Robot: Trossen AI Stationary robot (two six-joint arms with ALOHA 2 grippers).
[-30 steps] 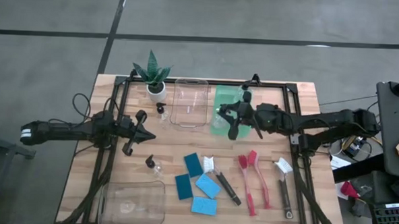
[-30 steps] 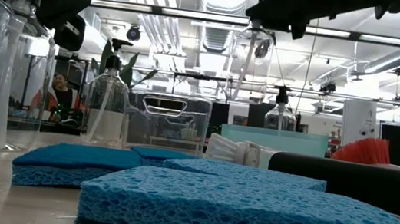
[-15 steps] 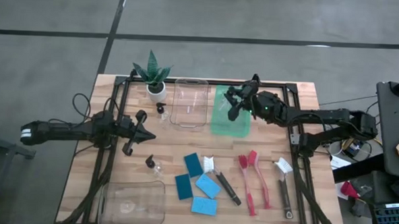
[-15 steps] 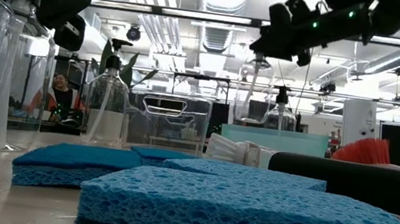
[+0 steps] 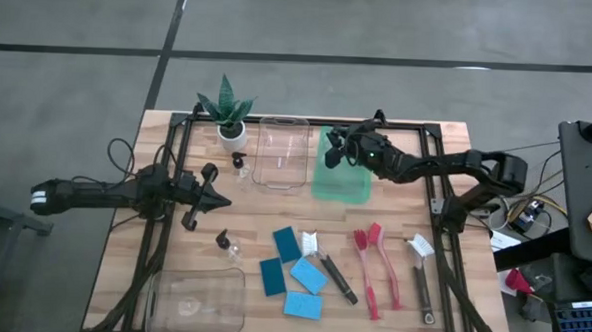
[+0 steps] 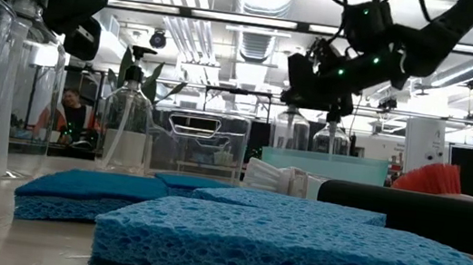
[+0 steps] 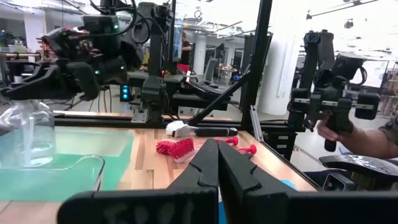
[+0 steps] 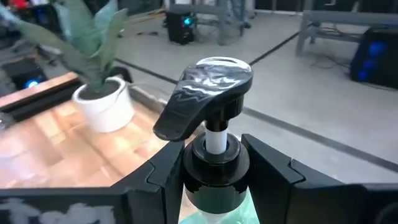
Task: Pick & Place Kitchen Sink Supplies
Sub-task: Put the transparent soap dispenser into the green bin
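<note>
Your right gripper (image 8: pixel 214 168) is clamped on the neck of a clear pump bottle (image 6: pixel 290 126) just under its black top, over the green bin (image 5: pixel 340 180) in the upper middle of the high view — in the low view the bottle sits low at the bin, but you cannot tell if its base is touching down yet. Neck grip is the right spot: the body looks like smooth, slippery plastic, light and probably near empty, and the collar under the pump gives the fingers a ledge. Expect it to swing or tip if you let go early. Your left gripper (image 7: pixel 217 163) waits at mid left, fingers pressed together, holding nothing. Two more bottles stay on the table: one by the potted plant (image 5: pixel 225 111) at upper left, one (image 5: pixel 228 245) lower left of centre. Sponges (image 5: pixel 293 271) — soft, squashy, take them across the flat — and stiff long-handled brushes (image 5: pixel 374 268) lie bottom centre to right; grip the brushes mid-handle. Hidden: the bottle's body in the high view sits under the gripper, the bin floor is hard to read through the green, and the low view is half blocked by sponges up close.
</note>
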